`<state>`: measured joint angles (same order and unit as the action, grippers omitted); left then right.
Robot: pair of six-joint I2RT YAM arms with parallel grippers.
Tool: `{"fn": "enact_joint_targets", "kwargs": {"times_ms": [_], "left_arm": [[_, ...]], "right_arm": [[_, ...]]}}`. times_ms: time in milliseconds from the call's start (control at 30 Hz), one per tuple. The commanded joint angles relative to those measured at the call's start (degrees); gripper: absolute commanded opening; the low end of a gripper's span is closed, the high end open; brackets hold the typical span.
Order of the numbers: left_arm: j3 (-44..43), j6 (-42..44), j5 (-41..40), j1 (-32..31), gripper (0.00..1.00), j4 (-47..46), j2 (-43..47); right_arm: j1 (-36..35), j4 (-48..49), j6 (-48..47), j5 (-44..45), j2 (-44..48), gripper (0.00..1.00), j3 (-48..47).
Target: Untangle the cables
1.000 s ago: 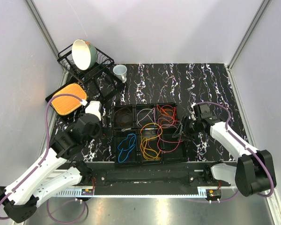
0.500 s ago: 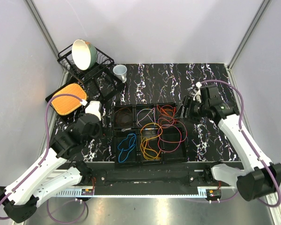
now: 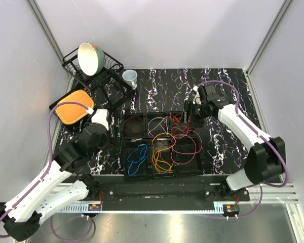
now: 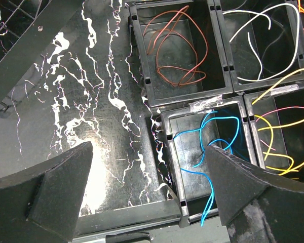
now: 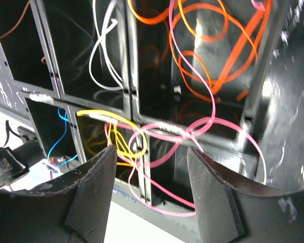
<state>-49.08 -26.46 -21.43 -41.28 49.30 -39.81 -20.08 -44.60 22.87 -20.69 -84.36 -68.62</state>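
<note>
The cables lie in a black six-compartment tray (image 3: 123,152). Brown (image 4: 169,50), white (image 4: 263,25) and orange (image 5: 213,30) loops fill the far row. Blue (image 4: 213,131) and yellow (image 5: 116,119) ones lie in the near row. A pink cable (image 5: 233,126) loops over the dividers and crosses the yellow and orange ones. My right gripper (image 3: 189,114) hovers open over the tray's far right compartment, its jaws (image 5: 152,152) empty. My left gripper (image 4: 149,152) hangs wide open over the table at the tray's left edge, holding nothing.
A dish rack with a tilted bowl (image 3: 88,58) stands at the back left, with a white cup (image 3: 130,77) beside it. An orange pad (image 3: 73,106) lies on a black tray near the left arm. Walls close in both sides.
My right gripper has swung from the tray's right side to above its far right corner, and its jaws have opened wider. The pink loop stays draped over the tray. The left arm is unmoved.
</note>
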Motion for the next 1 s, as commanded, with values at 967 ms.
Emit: {"fn": "enact_joint_targets", "kwargs": {"times_ms": [967], "left_arm": [[0.6, 1.0, 0.8, 1.0, 0.95, -3.0, -0.4]], "right_arm": [[-4.6, 2.0, -0.5, -12.7, 3.7, 0.57, 4.2]]}}
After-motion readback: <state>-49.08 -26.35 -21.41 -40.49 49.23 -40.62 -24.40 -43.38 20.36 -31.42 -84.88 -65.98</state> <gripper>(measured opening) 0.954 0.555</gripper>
